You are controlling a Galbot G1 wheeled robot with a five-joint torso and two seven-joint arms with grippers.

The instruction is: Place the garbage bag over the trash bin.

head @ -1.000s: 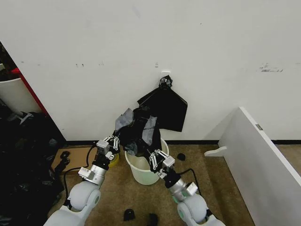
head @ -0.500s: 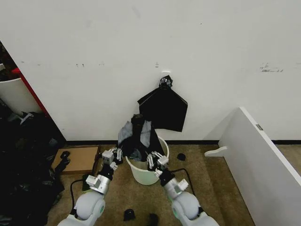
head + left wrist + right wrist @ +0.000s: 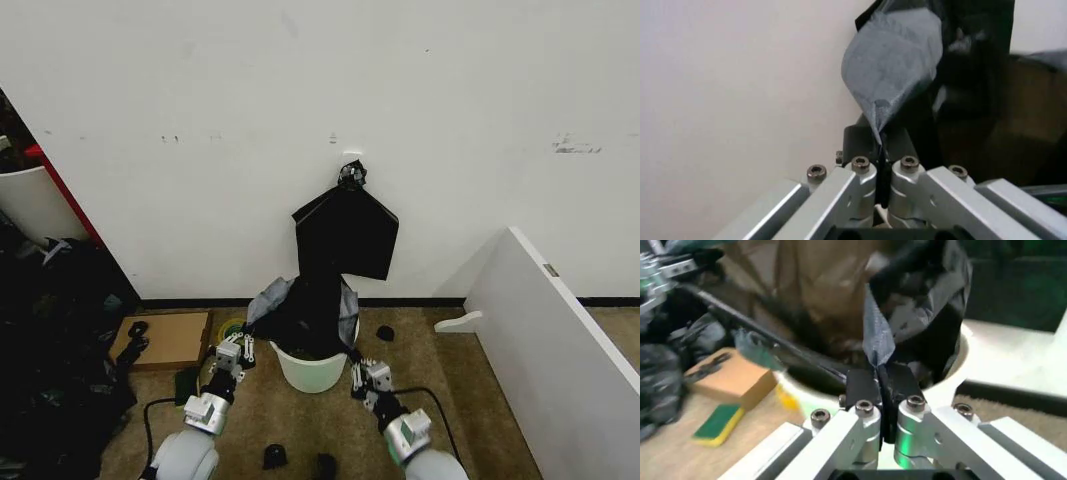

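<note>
The garbage bag (image 3: 305, 312), glossy black and crinkled, sits spread over the mouth of the trash bin (image 3: 312, 374), a cream-white bucket by the wall. My left gripper (image 3: 233, 354) is low at the bin's left side, shut on the bag's edge. In the left wrist view its fingertips (image 3: 880, 150) pinch a greyish fold of the garbage bag (image 3: 897, 65). My right gripper (image 3: 364, 377) is at the bin's right front, shut on the other edge. The right wrist view has the film (image 3: 877, 340) clamped between its fingers above the bin's rim (image 3: 950, 377).
Flat black bags (image 3: 346, 232) hang from a wall hook above the bin. A cardboard box (image 3: 166, 338) and a yellow-green tape roll (image 3: 231, 327) lie to the left. Black scraps (image 3: 274, 456) dot the floor. A white panel (image 3: 560, 340) stands at right, a dark pile (image 3: 50, 330) at left.
Both grippers have come down and drawn apart to either side of the bin. The bag, held high and bunched before, now lies lower and wider across the bin's mouth.
</note>
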